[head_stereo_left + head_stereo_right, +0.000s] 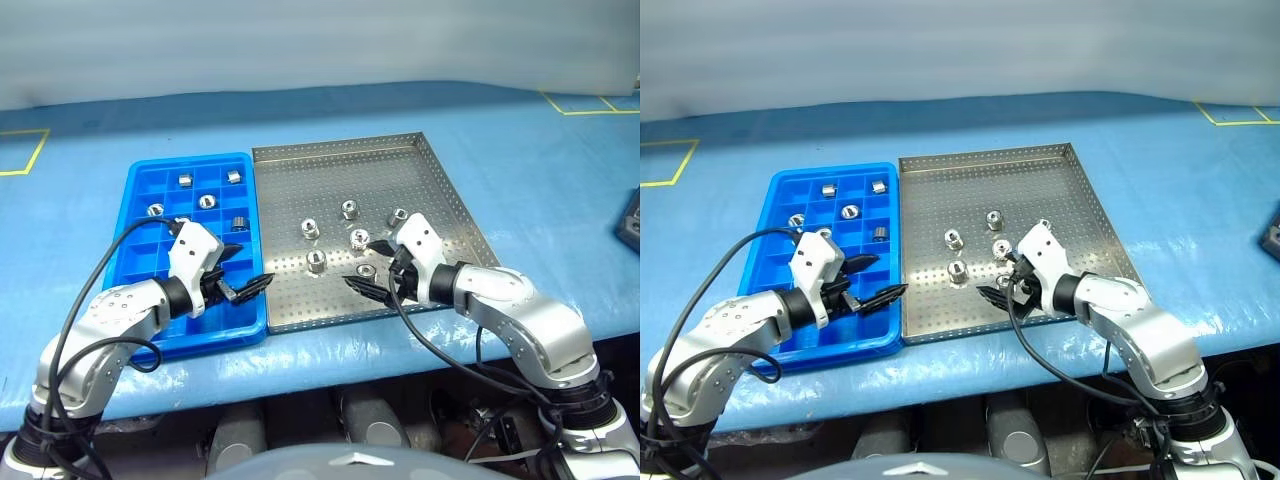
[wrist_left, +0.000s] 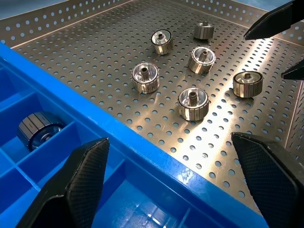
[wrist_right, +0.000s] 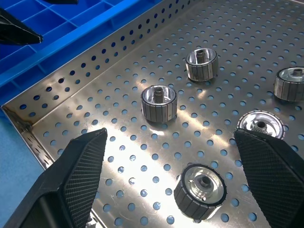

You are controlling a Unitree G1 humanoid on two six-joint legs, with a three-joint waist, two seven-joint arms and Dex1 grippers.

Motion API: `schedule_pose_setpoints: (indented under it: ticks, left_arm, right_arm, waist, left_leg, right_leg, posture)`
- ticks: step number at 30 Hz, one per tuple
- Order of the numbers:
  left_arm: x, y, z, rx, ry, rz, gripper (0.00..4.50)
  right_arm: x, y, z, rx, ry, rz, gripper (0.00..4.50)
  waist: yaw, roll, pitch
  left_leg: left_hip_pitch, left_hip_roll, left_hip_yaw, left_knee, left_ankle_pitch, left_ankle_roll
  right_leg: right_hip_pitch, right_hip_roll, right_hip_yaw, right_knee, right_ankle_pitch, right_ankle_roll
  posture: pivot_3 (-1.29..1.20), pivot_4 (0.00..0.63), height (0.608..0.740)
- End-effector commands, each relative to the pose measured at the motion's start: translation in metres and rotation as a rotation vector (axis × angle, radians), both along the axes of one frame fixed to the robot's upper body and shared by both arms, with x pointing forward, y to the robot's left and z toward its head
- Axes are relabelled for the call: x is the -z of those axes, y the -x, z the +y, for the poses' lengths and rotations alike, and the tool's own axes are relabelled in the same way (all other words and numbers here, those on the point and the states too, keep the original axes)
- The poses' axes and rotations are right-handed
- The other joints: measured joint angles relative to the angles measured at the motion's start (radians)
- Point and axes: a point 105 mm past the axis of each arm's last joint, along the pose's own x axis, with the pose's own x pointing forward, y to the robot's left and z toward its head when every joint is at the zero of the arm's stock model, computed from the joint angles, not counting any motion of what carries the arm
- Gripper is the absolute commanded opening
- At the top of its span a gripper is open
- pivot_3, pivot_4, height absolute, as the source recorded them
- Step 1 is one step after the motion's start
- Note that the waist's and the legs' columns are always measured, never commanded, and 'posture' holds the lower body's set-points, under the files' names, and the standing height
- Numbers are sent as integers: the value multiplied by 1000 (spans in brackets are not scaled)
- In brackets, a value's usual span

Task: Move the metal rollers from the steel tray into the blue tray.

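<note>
Six metal rollers [image 1: 316, 261] lie loose on the perforated floor of the steel tray [image 1: 300, 160], gathered in its nearer half; the nearest one sits between the spread fingers of the right gripper [image 1: 366, 265], and none of them touches another. Six more rollers [image 1: 207, 201] rest in separate compartments of the blue tray [image 1: 143, 172], which stands flush against the steel tray's left rim, in the rows farther from the robot. Both trays sit on a blue table [image 1: 520, 190] marked with yellow tape lines [image 1: 30, 158]. The left gripper [image 1: 245, 268] hangs over the blue tray's near corner beside the steel tray, its jaws wide apart and empty. The right gripper hovers above the steel tray's near edge, jaws equally spread, gripping nothing. Black cables [image 1: 100, 270] loop from both wrists; a dark object [image 1: 630, 222] lies at the table's far right edge, well apart from the steel tray.
</note>
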Motion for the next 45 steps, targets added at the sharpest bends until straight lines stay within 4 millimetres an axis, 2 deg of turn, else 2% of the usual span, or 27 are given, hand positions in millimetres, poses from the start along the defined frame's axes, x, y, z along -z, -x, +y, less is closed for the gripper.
schedule_pose_setpoints:
  ticks: [1,32,39,45]
  left_arm:
    - [-13,2,0,7,-6,-54,4484]
    - [-14,0,2,2,0,-63,4484]
    - [-23,-12,-13,104,-19,-85,4484]
    - [-29,-31,-40,235,-23,-78,4484]
  right_arm:
    - [-8,1,2,-24,-10,-40,4500]
    - [-7,-1,0,8,-17,-37,4500]
    - [-8,-1,0,14,-20,-46,4500]
    - [-8,-1,-1,31,-31,-54,4500]
  waist:
    - [0,0,0]
    - [10,0,0]
    - [11,0,0]
    - [8,0,0]
  left_leg:
    - [0,0,0,0,0,0]
    - [0,0,0,1,0,0]
    - [0,0,0,2,0,0]
    - [0,-1,0,3,0,0]
  right_leg:
    - [0,0,0,0,0,0]
    - [0,0,0,0,0,0]
    - [1,0,0,1,0,1]
    - [1,0,0,1,1,1]
  posture:
    - [-90,150,740]
    - [-98,150,740]
    - [-109,150,740]
    - [-127,150,740]
